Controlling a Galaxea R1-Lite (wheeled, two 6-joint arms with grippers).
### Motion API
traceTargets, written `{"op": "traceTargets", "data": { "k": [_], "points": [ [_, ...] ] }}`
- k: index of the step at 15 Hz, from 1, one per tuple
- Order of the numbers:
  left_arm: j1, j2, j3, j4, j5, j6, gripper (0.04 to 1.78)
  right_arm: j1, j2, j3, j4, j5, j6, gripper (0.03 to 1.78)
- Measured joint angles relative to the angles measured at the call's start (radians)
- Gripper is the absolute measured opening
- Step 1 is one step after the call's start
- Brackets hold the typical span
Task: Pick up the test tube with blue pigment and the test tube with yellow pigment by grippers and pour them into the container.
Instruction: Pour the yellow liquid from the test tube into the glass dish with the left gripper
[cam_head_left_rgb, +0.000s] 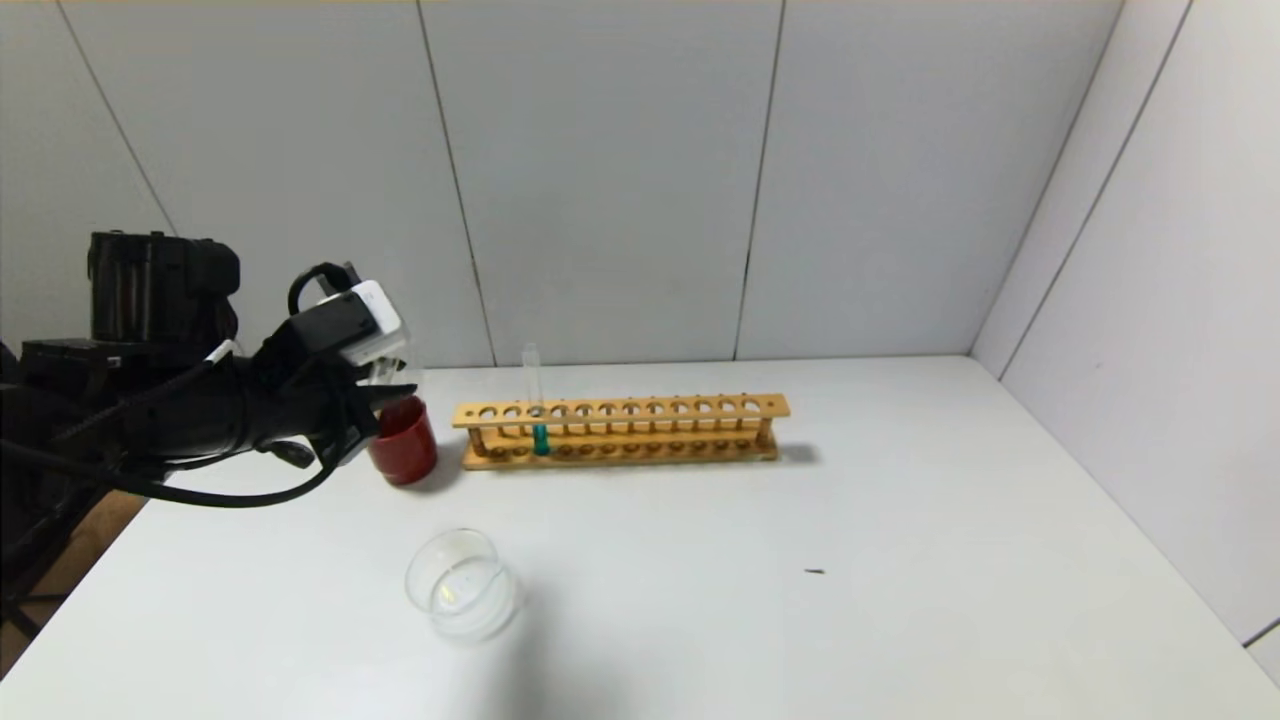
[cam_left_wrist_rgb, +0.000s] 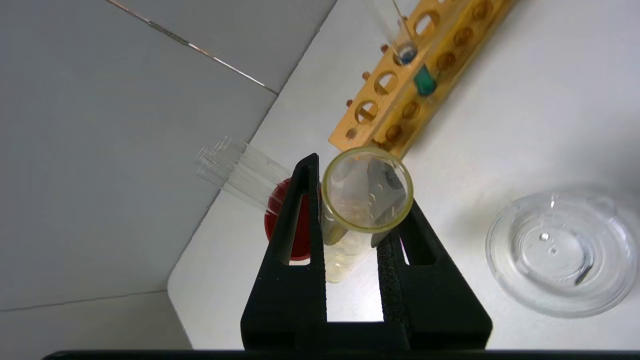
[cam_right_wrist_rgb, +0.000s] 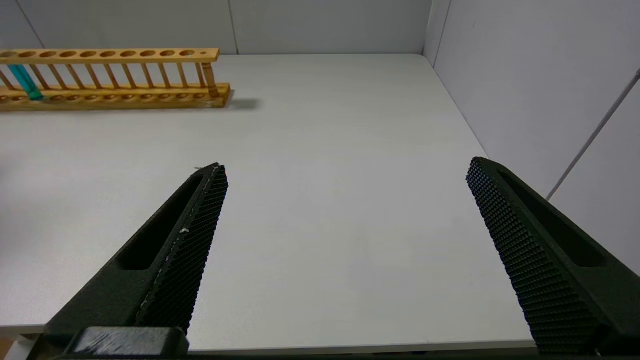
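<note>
While left gripper (cam_left_wrist_rgb: 350, 235) clamps the yellow-tinged test tube (cam_left_wrist_rgb: 367, 192) above red cup (cam_head_left_rgb: 403, 440), right gripper (cam_right_wrist_rgb: 345, 175) gapes wide, holding nothing.

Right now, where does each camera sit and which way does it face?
Head view: high on the torso, looking down at the table; the left arm shows beside the red cup.
Left wrist view: behind the left tool, shut on a yellow-tinged tube.
Right wrist view: behind the open right tool, facing bare table.
All three share the wooden rack with the blue tube.
</note>
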Motion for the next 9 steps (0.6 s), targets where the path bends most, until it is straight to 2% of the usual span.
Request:
{"op": "traceTargets", "data": {
  "k": [5,9],
  "points": [
    [0.0,0.009,0.069,-0.001,0.03,0.295,0.33,0.0,0.0,0.0,0.0,0.0,0.0,1.75],
    [0.017,0.042,0.111,-0.023,0.055,0.597,0.33,0.0,0.0,0.0,0.0,0.0,0.0,1.75]
  ]
}}
